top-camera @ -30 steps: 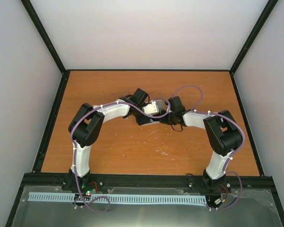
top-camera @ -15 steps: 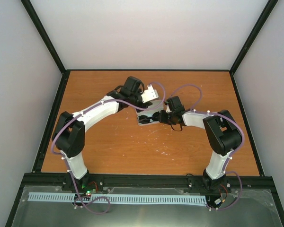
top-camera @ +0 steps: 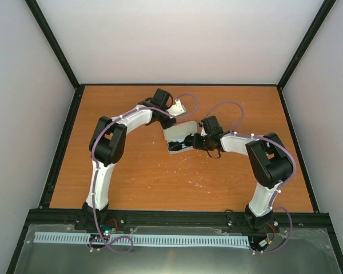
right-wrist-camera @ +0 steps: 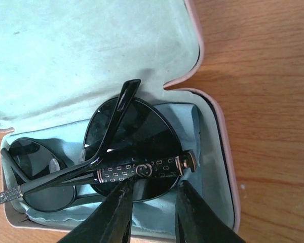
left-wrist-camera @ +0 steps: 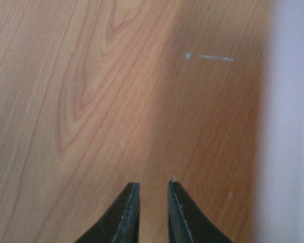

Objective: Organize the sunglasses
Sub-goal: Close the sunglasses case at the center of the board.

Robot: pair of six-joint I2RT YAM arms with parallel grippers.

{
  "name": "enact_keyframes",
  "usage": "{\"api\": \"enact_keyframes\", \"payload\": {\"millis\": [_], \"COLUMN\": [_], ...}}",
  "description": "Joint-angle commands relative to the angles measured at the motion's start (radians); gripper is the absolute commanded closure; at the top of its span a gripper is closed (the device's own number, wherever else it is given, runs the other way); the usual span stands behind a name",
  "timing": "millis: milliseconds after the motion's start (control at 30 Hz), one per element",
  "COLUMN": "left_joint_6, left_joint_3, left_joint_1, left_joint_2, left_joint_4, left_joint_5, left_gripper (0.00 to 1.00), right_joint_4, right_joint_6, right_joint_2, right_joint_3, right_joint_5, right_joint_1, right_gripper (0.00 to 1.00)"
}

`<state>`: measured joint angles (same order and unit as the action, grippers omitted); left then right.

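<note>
The sunglasses, black-framed with dark lenses, lie in the open pink case on a pale blue cloth. One slim arm is folded across the lens and the other sticks up. My right gripper straddles the lower rim of the right lens near the hinge, shut on it with a narrow gap. From above, the case sits mid-table with the right gripper at its right edge. My left gripper hangs over bare wood behind the case, its fingers slightly apart with nothing between them.
The case's lid, lined in pale green, lies open toward the back. A purple cable hangs close to the right of the left gripper. Black frame rails border the wooden table. Purple cables loop above both arms.
My left gripper has drawn back from above the case toward the rear of the table and its fingers have narrowed. The lid now lies open. The right gripper has stayed at the case.
</note>
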<state>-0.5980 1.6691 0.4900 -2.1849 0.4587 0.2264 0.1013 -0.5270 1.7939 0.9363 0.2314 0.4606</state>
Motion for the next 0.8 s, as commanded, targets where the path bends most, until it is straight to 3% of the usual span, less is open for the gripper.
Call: {"api": "enact_keyframes", "payload": {"millis": [0,267,533,767], "left_joint_6": [-0.044,-0.003,0.092,0.106], "left_joint_3": [0.111,0.106,0.044,0.048], "left_joint_1": [0.010,0.008,0.009,0.009], "left_joint_2": [-0.066,-0.063,0.013,0.001], "left_joint_4": [0.096,0.190,0.174,0.188], "left_joint_5": [0.003,0.131,0.287,0.313], "left_gripper": [0.81,0.83,0.82,0.82], "right_joint_4": [0.043,0.070,0.089,0.118], "right_joint_6": [0.025,0.052,0.072,0.086], "right_joint_2": [-0.022,0.006,0.006,-0.079], "right_joint_3": [0.018,0.052,0.066,0.076], "right_joint_5": [-0.027,-0.044,-0.054,-0.065], "right_joint_1": [0.008,0.007,0.007,0.006], "right_gripper": [0.74,0.73,0.73,0.70]}}
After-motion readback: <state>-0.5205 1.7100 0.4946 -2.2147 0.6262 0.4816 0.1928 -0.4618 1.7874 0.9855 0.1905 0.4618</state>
